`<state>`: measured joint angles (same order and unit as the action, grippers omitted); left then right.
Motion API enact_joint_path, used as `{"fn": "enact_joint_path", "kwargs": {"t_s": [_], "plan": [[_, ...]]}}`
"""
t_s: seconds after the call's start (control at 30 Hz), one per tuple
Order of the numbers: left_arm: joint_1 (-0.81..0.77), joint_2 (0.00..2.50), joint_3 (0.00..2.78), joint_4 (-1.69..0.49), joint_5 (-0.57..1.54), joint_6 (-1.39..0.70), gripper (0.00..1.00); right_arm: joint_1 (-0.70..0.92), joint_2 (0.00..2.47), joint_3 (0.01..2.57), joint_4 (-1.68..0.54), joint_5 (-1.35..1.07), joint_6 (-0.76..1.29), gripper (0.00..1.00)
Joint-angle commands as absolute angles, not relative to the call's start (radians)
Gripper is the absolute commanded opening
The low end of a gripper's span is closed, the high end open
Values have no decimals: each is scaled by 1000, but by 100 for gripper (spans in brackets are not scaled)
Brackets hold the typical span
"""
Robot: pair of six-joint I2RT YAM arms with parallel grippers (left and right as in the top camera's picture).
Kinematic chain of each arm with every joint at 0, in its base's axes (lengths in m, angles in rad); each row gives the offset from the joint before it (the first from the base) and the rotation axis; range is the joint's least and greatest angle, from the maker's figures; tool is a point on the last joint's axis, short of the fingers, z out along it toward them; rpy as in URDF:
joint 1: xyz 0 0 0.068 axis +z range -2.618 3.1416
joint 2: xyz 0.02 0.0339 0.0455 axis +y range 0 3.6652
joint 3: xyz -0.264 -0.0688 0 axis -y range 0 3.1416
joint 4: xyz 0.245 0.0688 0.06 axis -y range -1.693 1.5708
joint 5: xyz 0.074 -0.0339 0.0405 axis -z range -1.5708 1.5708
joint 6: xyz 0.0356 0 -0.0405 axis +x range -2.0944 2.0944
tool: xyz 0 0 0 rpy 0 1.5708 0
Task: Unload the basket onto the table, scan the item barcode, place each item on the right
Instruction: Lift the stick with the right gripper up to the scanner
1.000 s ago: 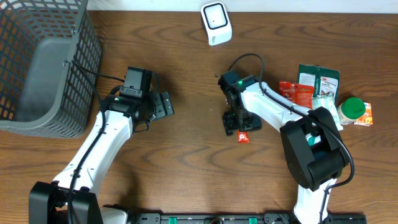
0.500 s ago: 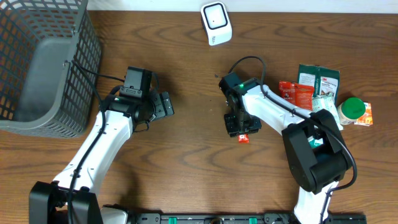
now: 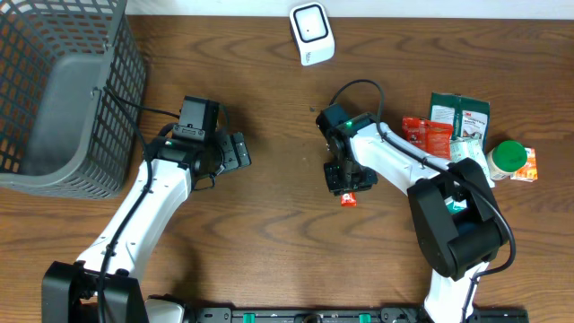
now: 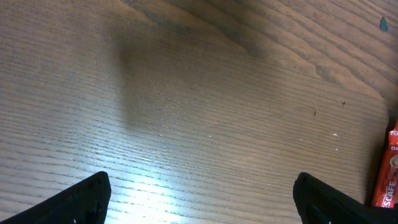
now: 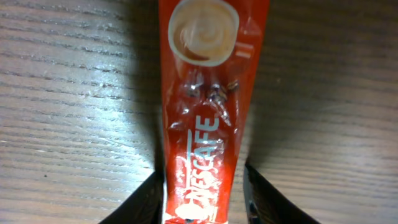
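Right wrist: red NESCAFE sachet (image 5: 208, 112) is being pinched at frame centre by right gripper (image 5: 204, 190).
Overhead: wire basket (image 3: 130, 72) is being shown upper left; left gripper (image 3: 235, 152) is being held spread.

Two robot arms, the left arm (image 3: 148, 202) and the right arm (image 3: 392, 154), share one wooden table (image 3: 269, 260) with one grey wire basket (image 3: 54, 99), one white scanner (image 3: 311, 33) and one red coffee sachet (image 3: 349, 198). Five more goods lie at right: one red pouch (image 3: 424, 135), one green pouch (image 3: 460, 112), one pale packet (image 3: 473, 151), one green-capped jar (image 3: 508, 155) and one orange carton (image 3: 530, 166).
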<state>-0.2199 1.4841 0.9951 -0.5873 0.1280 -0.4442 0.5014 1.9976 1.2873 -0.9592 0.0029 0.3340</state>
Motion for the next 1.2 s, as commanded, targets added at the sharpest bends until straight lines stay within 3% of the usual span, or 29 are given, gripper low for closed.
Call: {"fn": "enact_joint_path", "kwargs": {"t_s": [0.0, 0.1, 0.13, 0.17, 0.67, 0.97, 1.17], "plan": [[-219, 1491, 983, -590, 118, -439, 94, 505, 2037, 1256, -935, 47, 344, 38], [-219, 1491, 983, -590, 119, -439, 94, 505, 2037, 1256, -933, 47, 344, 29], [-219, 1491, 983, -590, 119, -439, 94, 505, 2037, 1256, -933, 47, 344, 20], [-219, 1491, 983, -590, 119, -438, 94, 505, 2037, 1256, -933, 47, 344, 1], [-219, 1491, 983, -590, 118, -439, 94, 479, 1743, 1411, -1092, 33, 257, 1], [-219, 1491, 983, -590, 119, -439, 94, 385, 1775, 1837, -1408, -70, 183, 1], [-219, 1491, 983, -590, 118, -439, 94, 365, 1920, 2213, -1647, -81, 160, 1]]}}
